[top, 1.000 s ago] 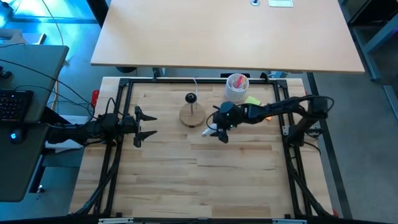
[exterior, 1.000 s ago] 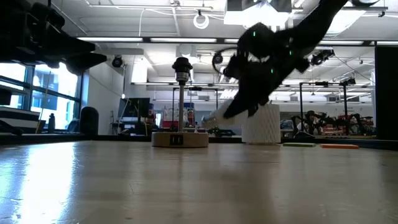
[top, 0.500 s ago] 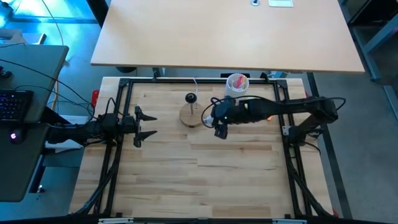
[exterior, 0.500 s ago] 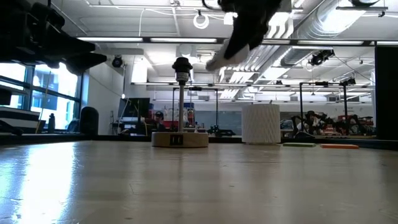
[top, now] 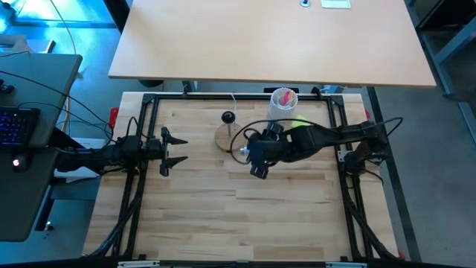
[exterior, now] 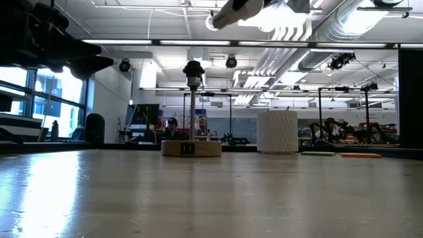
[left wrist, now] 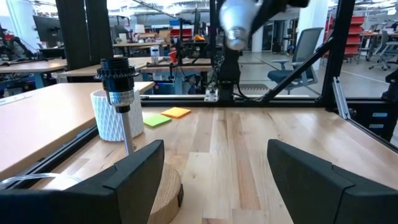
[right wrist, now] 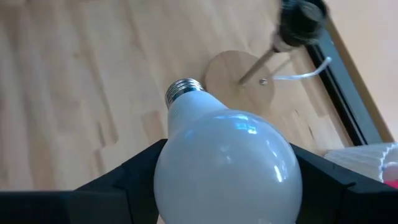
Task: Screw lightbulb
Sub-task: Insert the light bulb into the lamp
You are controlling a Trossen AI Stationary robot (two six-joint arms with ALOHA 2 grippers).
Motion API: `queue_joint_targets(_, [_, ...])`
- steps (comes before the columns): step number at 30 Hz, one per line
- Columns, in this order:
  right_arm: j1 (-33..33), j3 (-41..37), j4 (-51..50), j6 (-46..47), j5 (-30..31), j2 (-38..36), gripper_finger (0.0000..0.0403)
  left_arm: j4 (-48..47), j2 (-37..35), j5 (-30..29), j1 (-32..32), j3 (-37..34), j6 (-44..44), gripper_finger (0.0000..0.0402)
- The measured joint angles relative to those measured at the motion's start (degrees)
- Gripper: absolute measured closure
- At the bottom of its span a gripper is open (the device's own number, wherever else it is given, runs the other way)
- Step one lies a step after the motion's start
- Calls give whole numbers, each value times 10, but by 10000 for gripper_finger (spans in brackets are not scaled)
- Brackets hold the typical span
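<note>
1. lightbulb (right wrist: 227,163) sits between the two dark fingers of the right claw (right wrist: 227,186), which is closed on its white globe; the pale screw base points away from the wrist camera, toward the desk below.
2. in the high view the right claw (top: 249,152) is near the middle of the frame, just lower right of the wooden disc stand (top: 226,139), with the right arm stretching in from the right edge.
3. in the low view the lightbulb (exterior: 228,11) shows at the top of the frame, high above the desk (exterior: 211,192), tilted with its narrow end toward the left and down, up and to the right of the black socket (exterior: 192,70).
4. the socket stands on a thin post rising from the wooden disc stand (exterior: 191,147), left of centre in the low view; bulb and socket are apart.
5. the white perforated cup (top: 283,103) with pink contents stands in the upper middle of the high view, just beside the stand's right; a green note (left wrist: 155,120) and an orange note (left wrist: 176,112) lie flat near it.
6. the left claw (top: 172,150) hovers at the left of the high view with its fingers spread wide and nothing between them, well apart from the stand.
</note>
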Motion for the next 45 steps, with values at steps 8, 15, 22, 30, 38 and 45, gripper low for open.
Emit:
queue_joint_targets(8, [6, 11, -14, -46, 36, 10, 142, 0, 0, 0, 0, 0, 7, 122])
queue_joint_targets(15, [6, -26, -16, -53, 42, 10, 142, 3, 0, -4, 2, 0, 134, 122])
queue_joint_targets(22, [13, -60, -24, -13, 35, 10, 142, 4, 0, -2, 1, 0, 65, 122])
queue_joint_targets(30, [21, -61, -27, 0, 35, 10, 142, 81, 0, 3, 1, -1, -109, 122])
queue_joint_targets(38, [24, -61, -28, 12, 35, 10, 142, 105, 0, 64, 1, -1, -230, 122])
queue_joint_targets(45, [27, -61, -27, 12, 35, 10, 142, 103, 29, -6, 1, 0, -215, 122])
